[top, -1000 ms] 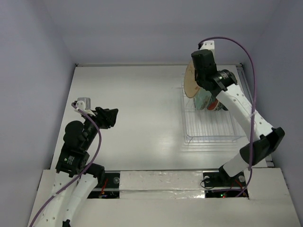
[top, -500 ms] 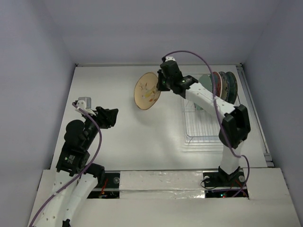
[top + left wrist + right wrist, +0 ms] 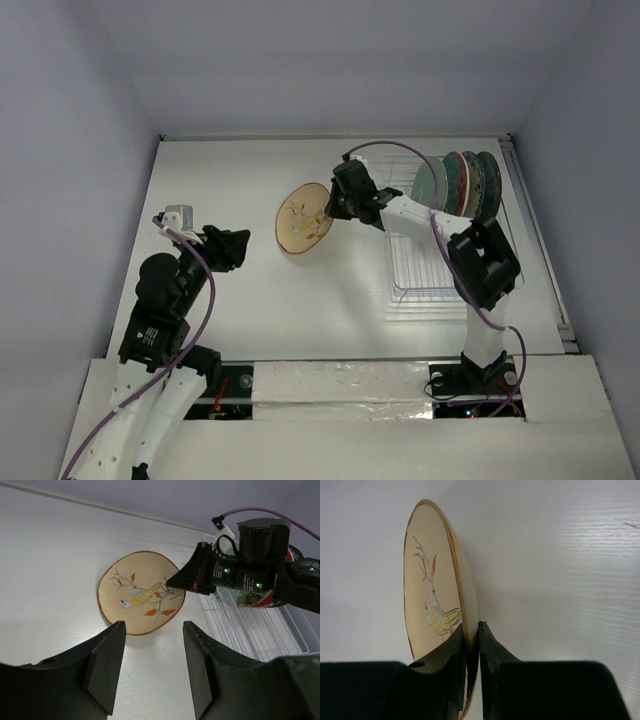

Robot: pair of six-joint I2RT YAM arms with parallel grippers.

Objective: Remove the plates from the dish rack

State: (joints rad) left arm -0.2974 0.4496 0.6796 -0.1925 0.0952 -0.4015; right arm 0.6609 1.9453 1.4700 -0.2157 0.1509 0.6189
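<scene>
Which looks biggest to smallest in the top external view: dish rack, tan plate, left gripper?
1. dish rack, clearly the largest.
2. tan plate, seen tilted, so foreshortened.
3. left gripper, somewhat smaller than the plate. The plate's tilt makes this pair less certain.

Your white table carries the dish rack, which stands flat on it just to the right of your right gripper, well apart from your left gripper, near the table's right edge.
</scene>
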